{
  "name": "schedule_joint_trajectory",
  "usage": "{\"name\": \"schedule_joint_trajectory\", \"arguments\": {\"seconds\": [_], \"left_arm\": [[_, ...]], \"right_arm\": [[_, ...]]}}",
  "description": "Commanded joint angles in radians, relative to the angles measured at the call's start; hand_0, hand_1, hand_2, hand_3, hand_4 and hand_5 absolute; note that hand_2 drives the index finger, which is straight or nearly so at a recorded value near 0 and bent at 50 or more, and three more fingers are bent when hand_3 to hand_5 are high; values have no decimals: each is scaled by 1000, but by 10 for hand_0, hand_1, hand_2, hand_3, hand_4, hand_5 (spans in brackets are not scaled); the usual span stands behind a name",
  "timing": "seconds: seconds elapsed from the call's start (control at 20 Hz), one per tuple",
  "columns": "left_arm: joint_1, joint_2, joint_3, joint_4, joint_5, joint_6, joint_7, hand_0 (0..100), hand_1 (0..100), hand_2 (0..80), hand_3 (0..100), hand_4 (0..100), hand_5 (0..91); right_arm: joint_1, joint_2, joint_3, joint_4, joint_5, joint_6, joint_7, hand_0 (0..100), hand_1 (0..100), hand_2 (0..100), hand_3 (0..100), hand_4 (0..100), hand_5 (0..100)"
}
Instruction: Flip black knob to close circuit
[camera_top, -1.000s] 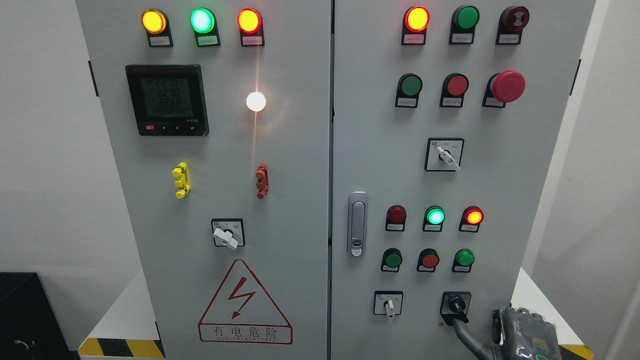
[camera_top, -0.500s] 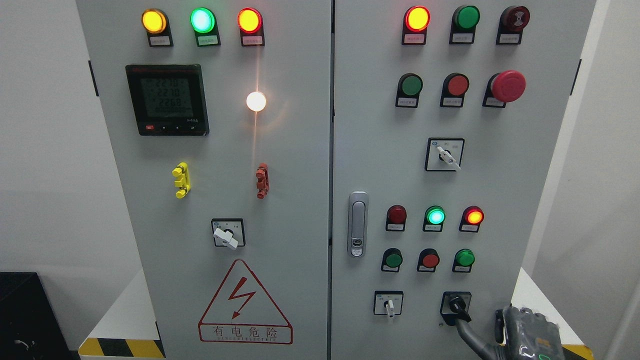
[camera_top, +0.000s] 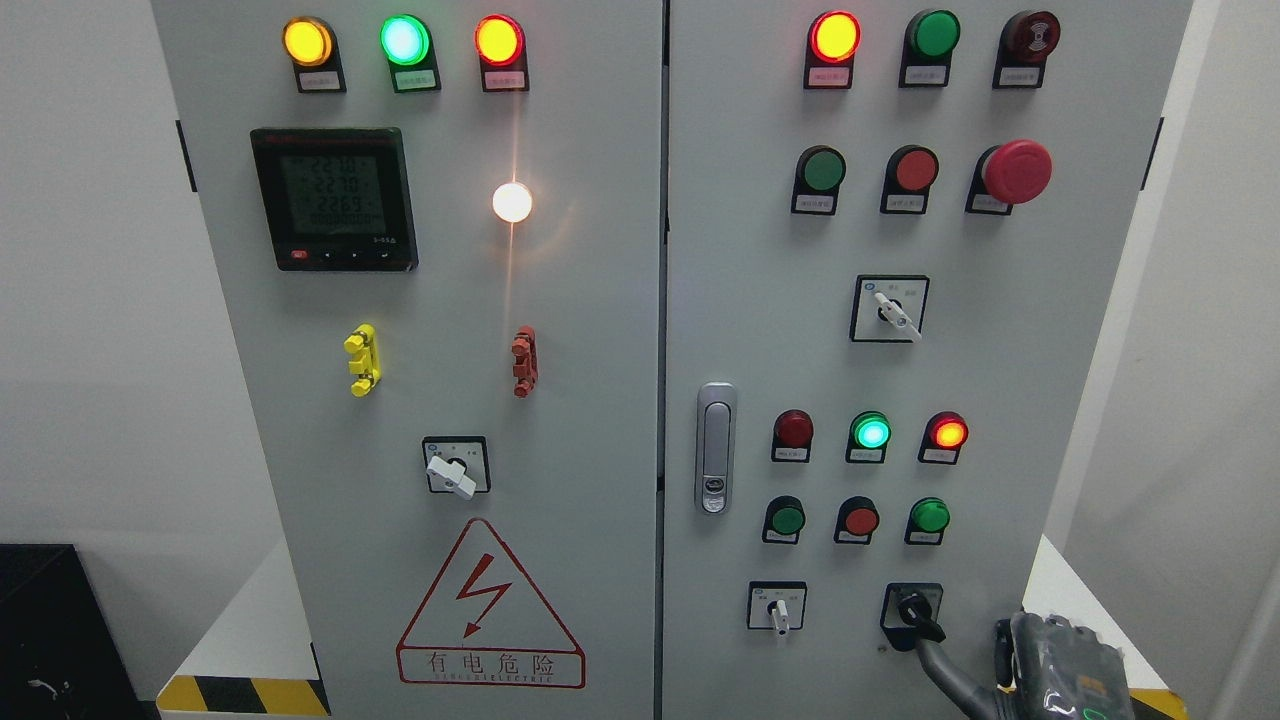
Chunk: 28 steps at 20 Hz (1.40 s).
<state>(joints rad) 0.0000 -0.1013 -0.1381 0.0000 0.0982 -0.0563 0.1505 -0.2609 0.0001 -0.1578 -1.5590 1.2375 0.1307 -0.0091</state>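
Knob pointer on the move: a second ago the black knob (camera_top: 912, 611) aims down and a little right, and now its pointer swings further toward the lower right, out over the corner of its black plate. Driving it is the right hand (camera_top: 1040, 670), which comes in at the bottom right corner and reaches one long dark finger (camera_top: 945, 668) up to the knob's tip. That finger stays pressed on the pointer and follows it round. Only this finger and the wrapped back of the hand show, so I cannot tell how the other fingers sit; it pushes the knob rather than grasps it.

Outward from there, the knob sits bottom right on the right-hand door of the grey cabinet (camera_top: 620, 300), just right of a small white selector switch (camera_top: 777, 608). Above, the green lamp (camera_top: 870, 433) and the orange lamp (camera_top: 947, 433) glow as they did before, so nothing signals a closed circuit yet. My read: the flip is under way but probably not finished. No left hand in sight.
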Motion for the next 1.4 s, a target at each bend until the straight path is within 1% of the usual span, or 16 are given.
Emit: {"name": "schedule_joint_trajectory", "arguments": {"seconds": [0.0,0.55,0.7,1.0,1.35], "left_arm": [[23,0,0,-29,0,-1,0,120,556,0,0,0,0],[23,0,0,-29,0,-1,0,120,556,0,0,0,0],[23,0,0,-29,0,-1,0,120,556,0,0,0,0],[21,0,0,-29,0,-1,0,120,556,0,0,0,0],[21,0,0,-29,0,-1,0,120,556,0,0,0,0]], "right_arm": [[-1,-6,-5,-6,-3,-2,-3,0,55,892,1000,970,1000],[6,-5,37,-36,-21,-2,-3,0,55,892,1000,973,1000],[5,-5,61,-32,-21,-2,-2,0,56,891,1000,973,1000],[8,6,103,-35,-21,0,-5,0,58,889,1000,971,1000],[57,11,121,-84,-23,-3,-6,0,59,878,1000,967,1000]]}}
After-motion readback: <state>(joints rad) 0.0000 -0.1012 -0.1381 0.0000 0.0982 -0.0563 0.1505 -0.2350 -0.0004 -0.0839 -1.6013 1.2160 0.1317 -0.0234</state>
